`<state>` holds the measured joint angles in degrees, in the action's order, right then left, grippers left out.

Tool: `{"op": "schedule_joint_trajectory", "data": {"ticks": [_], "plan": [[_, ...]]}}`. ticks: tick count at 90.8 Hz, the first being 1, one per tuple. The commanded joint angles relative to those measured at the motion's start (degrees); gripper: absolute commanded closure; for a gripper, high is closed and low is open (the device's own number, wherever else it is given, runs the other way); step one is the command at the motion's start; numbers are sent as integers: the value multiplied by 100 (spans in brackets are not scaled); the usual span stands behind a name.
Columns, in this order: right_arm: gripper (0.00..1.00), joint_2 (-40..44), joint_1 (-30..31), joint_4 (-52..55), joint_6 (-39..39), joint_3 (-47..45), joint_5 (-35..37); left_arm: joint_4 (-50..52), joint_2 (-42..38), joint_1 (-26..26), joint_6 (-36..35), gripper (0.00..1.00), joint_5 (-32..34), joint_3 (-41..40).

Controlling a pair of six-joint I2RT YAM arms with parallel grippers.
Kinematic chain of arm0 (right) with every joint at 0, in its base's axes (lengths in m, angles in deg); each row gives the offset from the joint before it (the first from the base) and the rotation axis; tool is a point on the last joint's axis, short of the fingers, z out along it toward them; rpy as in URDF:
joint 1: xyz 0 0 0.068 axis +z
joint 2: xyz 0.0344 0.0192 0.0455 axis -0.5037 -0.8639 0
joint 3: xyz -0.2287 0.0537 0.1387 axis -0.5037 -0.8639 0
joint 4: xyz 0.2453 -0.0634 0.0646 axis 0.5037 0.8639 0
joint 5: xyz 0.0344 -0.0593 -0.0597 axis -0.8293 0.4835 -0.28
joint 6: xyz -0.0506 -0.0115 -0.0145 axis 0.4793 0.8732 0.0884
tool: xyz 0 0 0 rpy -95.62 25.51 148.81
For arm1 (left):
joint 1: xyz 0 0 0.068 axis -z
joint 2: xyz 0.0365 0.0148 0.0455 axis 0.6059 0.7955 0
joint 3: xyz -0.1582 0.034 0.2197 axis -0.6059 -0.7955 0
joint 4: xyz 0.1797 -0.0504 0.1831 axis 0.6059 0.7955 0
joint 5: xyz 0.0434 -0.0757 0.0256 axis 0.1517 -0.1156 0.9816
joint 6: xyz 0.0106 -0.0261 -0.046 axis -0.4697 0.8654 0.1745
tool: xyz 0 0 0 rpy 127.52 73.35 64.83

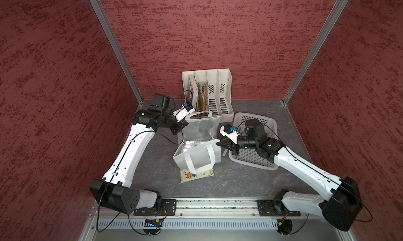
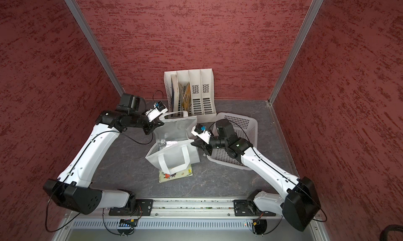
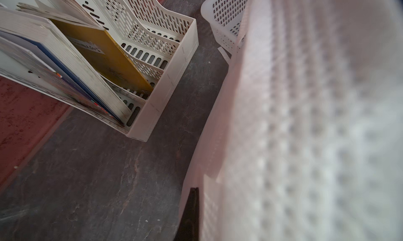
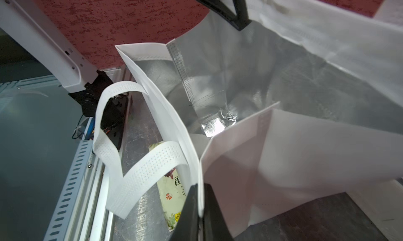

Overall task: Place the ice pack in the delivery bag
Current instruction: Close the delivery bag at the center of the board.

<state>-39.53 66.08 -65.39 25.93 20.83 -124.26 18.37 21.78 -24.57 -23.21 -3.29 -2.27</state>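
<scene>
Pinching the rim of the delivery bag [image 1: 196,157] from two sides, both hands are stretching its mouth open in the middle of the table [image 1: 239,181]. The left hand [image 1: 185,123] is gripping the corner toward the far edge with its fingers nearly together, and the right hand [image 4: 201,216] is clamping the thin white wall on the side toward the right edge. Silver lining is showing inside, and no pack is showing there. A thin book [image 1: 187,176] is lying flat on the table toward the near edge, partly under the bag's bottom and a drooping strap [image 4: 152,165]. It is looking flat and straight-edged, with a printed paper cover, so I am judging its exposed near edge or corner the best place to grip, with the bag lifted clear. Its cream face is carrying cartoon pictures and a few dark characters, too cut off to read; the bag is showing no writing
</scene>
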Motion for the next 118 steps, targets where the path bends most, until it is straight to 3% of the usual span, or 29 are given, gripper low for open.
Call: {"op": "schedule_joint_trajectory", "data": {"ticks": [1,29,51,54,61,75,85,93,105,118], "plan": [[100,-303,8,-800,-786,155,331,319,-231,-91,-91,100,-758,-80],[100,-630,-175,-1510,-2106,178,1525,374,-462,-192,-46,100,-711,-382],[100,-736,-8,-2153,-2757,93,1589,532,-246,-68,180,85,-1462,-237],[100,-788,64,-2189,-2761,131,1618,530,-183,4,204,85,-1527,-251],[100,-928,211,-2190,-2805,246,1601,578,38,117,224,100,-1454,-244],[100,-177,321,-2449,-2917,-111,1725,489,194,78,262,100,-906,47],[100,824,443,-2119,-3163,-37,2166,286,-123,-179,727,100,-1692,1019],[100,869,314,-1427,-3448,-382,2806,-681,-446,-623,1220,100,-2096,659],[100,466,202,-1581,-4008,-708,2295,-24,329,-521,702,100,-2037,375],[100,300,334,-1231,-3810,-505,2609,612,852,-53,307,100,-2197,396]]}}
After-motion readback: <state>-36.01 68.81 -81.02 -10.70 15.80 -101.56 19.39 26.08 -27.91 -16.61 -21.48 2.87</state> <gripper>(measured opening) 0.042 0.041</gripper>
